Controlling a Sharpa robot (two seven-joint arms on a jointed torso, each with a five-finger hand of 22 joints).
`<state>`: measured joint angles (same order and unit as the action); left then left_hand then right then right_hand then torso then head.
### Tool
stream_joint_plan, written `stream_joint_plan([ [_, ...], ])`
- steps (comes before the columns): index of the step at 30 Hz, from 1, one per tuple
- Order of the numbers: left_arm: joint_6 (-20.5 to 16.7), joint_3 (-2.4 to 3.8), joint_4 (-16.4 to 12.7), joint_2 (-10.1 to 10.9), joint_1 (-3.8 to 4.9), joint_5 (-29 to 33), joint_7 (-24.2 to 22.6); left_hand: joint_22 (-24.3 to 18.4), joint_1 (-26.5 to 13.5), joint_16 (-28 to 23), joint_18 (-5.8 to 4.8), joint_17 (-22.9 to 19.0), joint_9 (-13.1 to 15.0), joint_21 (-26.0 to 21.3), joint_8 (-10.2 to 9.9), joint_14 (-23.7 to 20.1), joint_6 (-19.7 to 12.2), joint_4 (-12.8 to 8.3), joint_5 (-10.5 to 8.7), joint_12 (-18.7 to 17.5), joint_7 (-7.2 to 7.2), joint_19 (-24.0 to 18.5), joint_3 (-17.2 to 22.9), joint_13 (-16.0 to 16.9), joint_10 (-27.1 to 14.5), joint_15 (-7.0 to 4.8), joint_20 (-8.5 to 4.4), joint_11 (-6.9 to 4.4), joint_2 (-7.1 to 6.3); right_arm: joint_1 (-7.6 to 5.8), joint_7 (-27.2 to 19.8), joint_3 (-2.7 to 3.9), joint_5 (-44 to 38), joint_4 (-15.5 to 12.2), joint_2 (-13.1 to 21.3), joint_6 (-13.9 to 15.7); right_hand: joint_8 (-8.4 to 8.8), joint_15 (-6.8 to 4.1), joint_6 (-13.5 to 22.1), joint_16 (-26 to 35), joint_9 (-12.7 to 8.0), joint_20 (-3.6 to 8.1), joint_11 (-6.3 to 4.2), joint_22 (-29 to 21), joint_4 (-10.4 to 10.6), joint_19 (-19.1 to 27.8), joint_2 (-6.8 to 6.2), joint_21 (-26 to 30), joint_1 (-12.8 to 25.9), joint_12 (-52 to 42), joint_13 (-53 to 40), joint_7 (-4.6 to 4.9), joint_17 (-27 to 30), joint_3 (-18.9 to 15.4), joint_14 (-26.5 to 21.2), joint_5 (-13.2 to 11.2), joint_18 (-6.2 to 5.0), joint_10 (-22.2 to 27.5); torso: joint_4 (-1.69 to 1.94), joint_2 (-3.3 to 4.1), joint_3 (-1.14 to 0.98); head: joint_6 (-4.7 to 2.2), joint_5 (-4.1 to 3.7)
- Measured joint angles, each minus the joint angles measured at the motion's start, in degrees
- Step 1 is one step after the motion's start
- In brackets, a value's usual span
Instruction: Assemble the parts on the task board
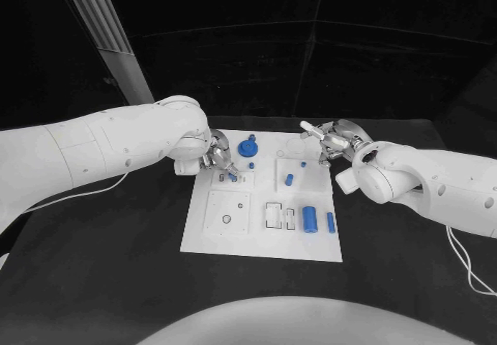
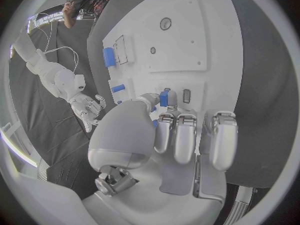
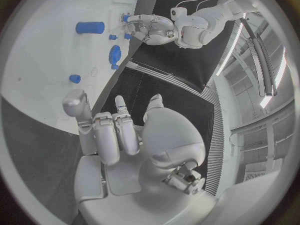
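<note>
The white task board (image 1: 259, 237) lies in the middle of the black table. My left hand (image 1: 215, 159) hovers over its far left corner and pinches a small blue part (image 2: 164, 98) between thumb and a finger, just above the board (image 2: 187, 45). The same part (image 1: 230, 171) shows at the fingertips in the head view. My right hand (image 1: 332, 140) is at the board's far right corner, fingers apart, holding nothing. A blue gear (image 1: 248, 148) stands at the far edge between the hands. A short blue piece (image 1: 289, 178) lies mid-board. A blue cylinder (image 1: 309, 218) and a thin blue peg (image 1: 330, 222) lie near the right edge.
Pale rectangular slots (image 1: 273, 215) and a plate with small holes (image 1: 229, 212) take up the board's near half. Black table (image 1: 103, 273) surrounds the board. A grey post (image 1: 119, 50) rises at the back left. A white cable (image 1: 466, 266) trails from my right arm.
</note>
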<state>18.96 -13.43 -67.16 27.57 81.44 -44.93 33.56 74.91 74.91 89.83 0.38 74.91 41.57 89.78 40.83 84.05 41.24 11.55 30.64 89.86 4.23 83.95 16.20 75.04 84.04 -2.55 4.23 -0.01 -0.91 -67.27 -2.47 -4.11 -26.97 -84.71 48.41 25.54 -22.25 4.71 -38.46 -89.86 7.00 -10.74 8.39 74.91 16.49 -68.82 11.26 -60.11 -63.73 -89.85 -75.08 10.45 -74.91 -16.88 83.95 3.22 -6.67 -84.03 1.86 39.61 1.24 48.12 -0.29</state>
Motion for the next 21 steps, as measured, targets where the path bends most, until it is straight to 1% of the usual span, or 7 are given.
stream_joint_plan([
  [14,0.2,0.04,0.9,-0.1,-0.16,0.0,-0.1,0.0,-0.3,0.0,0.0,0.0,0.3,0.0,-0.2,0.0,0.0,0.0,-0.02,0.0,0.01,0.0,0.1,0.0,0.0,0.0,0.0,0.0,-0.02,0.01,0.0,0.0,0.0,0.0,0.0,0.0,0.0,0.0,0.0,0.0,0.0,0.0,0.0,0.0,0.0,0.0,0.0,0.0,0.0,0.0,0.0,0.0,0.0,0.0,0.0,0.0,0.0,0.0,-0.01,-0.01,-0.02,-0.01,-0.11],
  [21,0.4,0.08,1.2,-0.3,-0.25,0.0,-0.1,0.0,-0.6,0.0,-0.01,0.0,0.4,0.0,-0.2,0.0,0.0,0.0,-0.02,0.0,0.02,0.0,0.2,0.0,0.0,0.0,0.0,0.0,-0.12,0.01,0.0,0.0,0.0,0.0,0.0,0.0,-0.17,0.0,0.0,0.0,0.0,0.0,0.0,0.0,0.0,0.0,0.0,0.0,0.0,0.0,0.0,0.0,0.0,0.0,0.0,0.0,0.0,0.0,-0.03,0.0,0.0,0.14,-0.11],
])
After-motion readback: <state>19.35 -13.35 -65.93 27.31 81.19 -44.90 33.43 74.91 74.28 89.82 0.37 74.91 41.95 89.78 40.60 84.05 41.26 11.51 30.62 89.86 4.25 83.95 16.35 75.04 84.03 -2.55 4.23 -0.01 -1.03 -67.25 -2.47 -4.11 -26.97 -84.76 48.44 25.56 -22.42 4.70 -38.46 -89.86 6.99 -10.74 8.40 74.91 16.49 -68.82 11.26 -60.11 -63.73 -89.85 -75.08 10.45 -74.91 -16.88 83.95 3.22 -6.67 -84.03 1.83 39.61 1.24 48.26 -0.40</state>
